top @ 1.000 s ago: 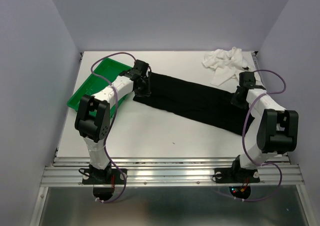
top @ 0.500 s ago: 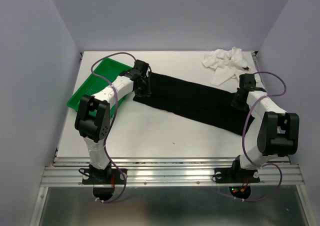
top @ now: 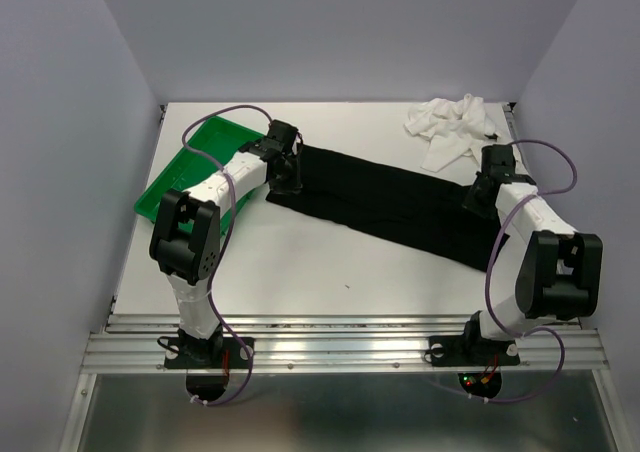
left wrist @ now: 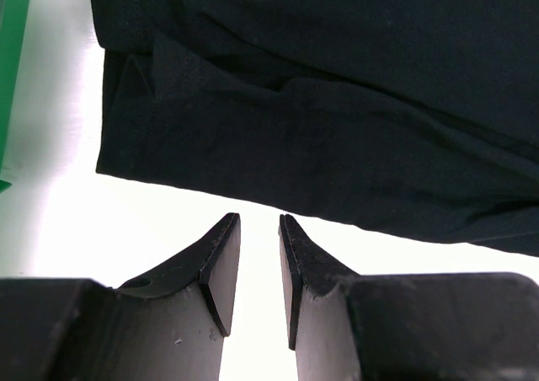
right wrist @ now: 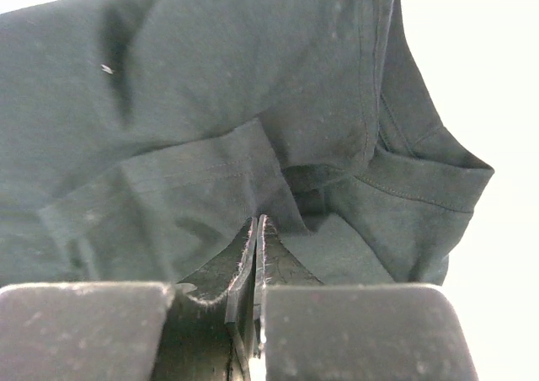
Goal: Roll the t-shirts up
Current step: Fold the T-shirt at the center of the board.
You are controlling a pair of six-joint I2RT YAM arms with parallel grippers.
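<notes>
Inspector: Table [top: 300, 262] contents, largest item first?

Clerk: Black t-shirt [top: 390, 197] lies flattened in a long band, slanting from left of centre to the right edge. Green tray [top: 190, 162] sits askew along the left edge. White t-shirt [top: 450, 122] is crumpled in the far right corner.

Inspector: Grippers?

Clerk: Left gripper [left wrist: 258, 221] is at the band's left end, fingers slightly spread over bare table, holding nothing. Right gripper [right wrist: 256, 222] is at the right end, fingers pressed together against a hem fold; whether cloth is caught, cannot tell.
</notes>
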